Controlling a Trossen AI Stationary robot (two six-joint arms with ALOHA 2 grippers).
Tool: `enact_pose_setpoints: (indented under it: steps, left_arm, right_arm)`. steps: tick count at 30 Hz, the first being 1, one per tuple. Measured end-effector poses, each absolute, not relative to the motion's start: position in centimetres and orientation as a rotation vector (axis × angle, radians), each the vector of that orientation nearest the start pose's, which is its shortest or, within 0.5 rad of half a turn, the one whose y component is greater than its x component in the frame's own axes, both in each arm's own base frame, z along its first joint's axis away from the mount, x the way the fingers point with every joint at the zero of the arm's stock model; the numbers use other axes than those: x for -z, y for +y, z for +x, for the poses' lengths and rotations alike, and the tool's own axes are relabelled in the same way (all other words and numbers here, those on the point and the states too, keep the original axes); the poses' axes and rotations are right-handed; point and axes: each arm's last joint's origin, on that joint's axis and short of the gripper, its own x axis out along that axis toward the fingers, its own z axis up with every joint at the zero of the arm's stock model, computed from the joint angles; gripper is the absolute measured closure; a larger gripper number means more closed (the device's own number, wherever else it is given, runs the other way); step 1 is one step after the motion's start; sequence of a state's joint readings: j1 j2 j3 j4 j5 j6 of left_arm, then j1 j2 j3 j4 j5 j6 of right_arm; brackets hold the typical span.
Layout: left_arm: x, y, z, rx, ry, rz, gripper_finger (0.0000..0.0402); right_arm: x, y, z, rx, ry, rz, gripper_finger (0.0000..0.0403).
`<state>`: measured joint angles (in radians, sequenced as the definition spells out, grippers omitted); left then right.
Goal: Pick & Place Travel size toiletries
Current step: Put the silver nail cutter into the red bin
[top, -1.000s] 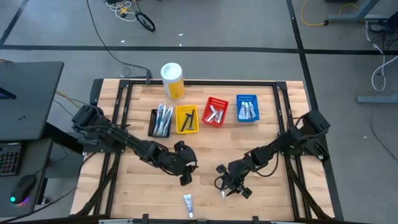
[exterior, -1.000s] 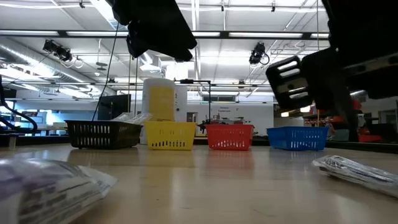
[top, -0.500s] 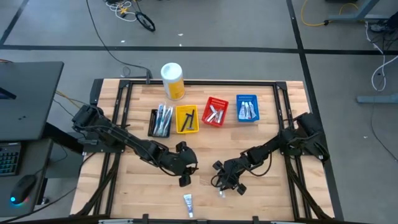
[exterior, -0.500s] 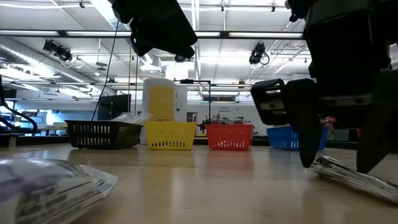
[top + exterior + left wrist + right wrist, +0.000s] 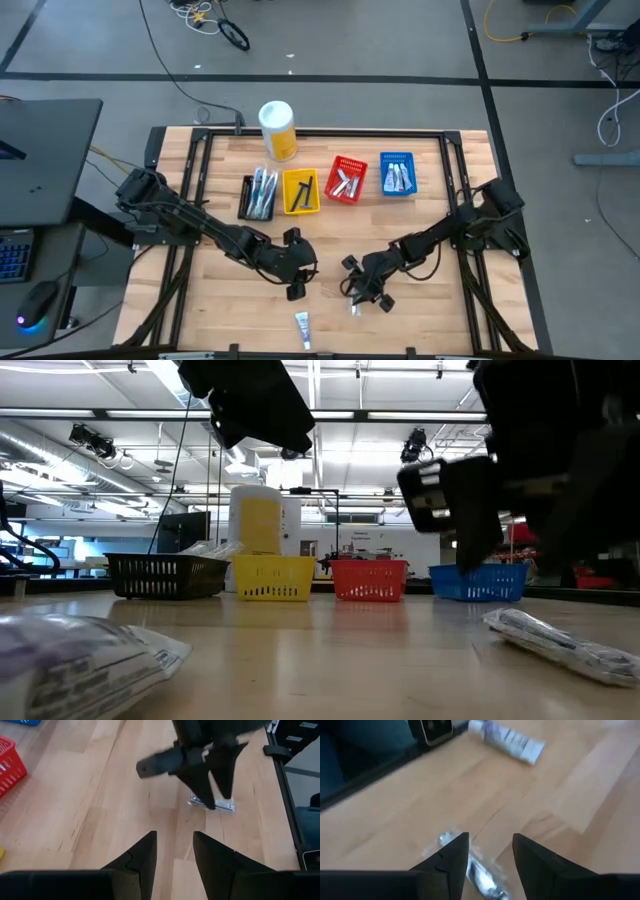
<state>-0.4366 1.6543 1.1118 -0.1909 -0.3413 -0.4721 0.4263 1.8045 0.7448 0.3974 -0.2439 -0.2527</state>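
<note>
1. Packet (image 5: 354, 307), high view: it lies on the table (image 5: 440, 310) right under the right gripper (image 5: 365, 290), which is the nearer arm. The left gripper (image 5: 297, 278) waits well apart from the packet, on the side away from the right arm. A second item, a tube (image 5: 302, 327), lies beyond the packet from the blue basket (image 5: 397, 175), near the table's front edge.

2. Low view: the packet (image 5: 560, 645) rests flat, its long axis slanting across the boards; it looks like a crinkled clear wrapper with something thin and silvery inside. The right gripper (image 5: 500, 510) hangs above it, not touching.

3. Left wrist view: the left gripper (image 5: 175, 852) is parted and empty. Beyond it the right gripper (image 5: 210, 770) points down at the packet (image 5: 212, 804), fingertips straddling it or just short; I cannot tell which.

4. Right wrist view: the right gripper (image 5: 490, 852) stands partly open, holding nothing. The packet (image 5: 480, 877) lies between and just ahead of its fingers, long axis slanting across the gap, so closing across it looks workable. The tube (image 5: 507, 740) lies farther on.
</note>
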Motion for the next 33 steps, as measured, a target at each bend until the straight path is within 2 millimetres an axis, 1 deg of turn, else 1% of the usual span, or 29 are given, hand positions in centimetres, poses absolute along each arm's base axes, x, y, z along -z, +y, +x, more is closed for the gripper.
enact_pose_setpoints:
  steps: [5, 7, 9, 11, 18, 25, 28, 33]
  left_arm:
    - [-22.8, -14.1, 32.4, -0.065, 0.683, -0.177, 0.0267]
    - [-22.8, -14.1, 32.4, -0.066, 0.683, -0.177, 0.0267]
    - [-22.8, -14.1, 32.4, -0.066, 0.684, -0.178, 0.0267]
    - [-22.8, -14.1, 32.4, -0.066, 0.684, -0.178, 0.0267]
    - [-22.8, -14.1, 32.4, -0.067, 0.681, -0.179, 0.0267]
    - [-22.8, -14.1, 32.4, -0.068, 0.679, -0.176, 0.0267]
    - [-22.8, -14.1, 32.4, -0.066, 0.677, -0.154, 0.0267]
    - [-22.8, -14.1, 32.4, -0.065, 0.677, -0.148, 0.0267]
  right_arm:
    - [-13.8, 14.2, 29.4, -0.730, 0.525, -0.291, 0.0240]
    - [-13.9, 14.3, 29.4, -0.740, 0.519, -0.296, 0.0240]
    - [-13.5, 14.4, 29.2, -0.755, 0.537, -0.323, 0.0240]
    - [-12.7, 14.5, 29.1, -0.765, 0.578, -0.339, 0.0240]
    - [-10.1, 14.6, 29.3, -0.768, 0.646, -0.340, 0.0240]
    - [-9.4, 14.5, 29.5, -0.706, 0.668, -0.380, 0.0243]
    - [-9.4, 14.4, 29.5, -0.701, 0.677, -0.367, 0.0258]
    - [-9.3, 14.4, 29.4, -0.688, 0.709, -0.314, 0.0305]
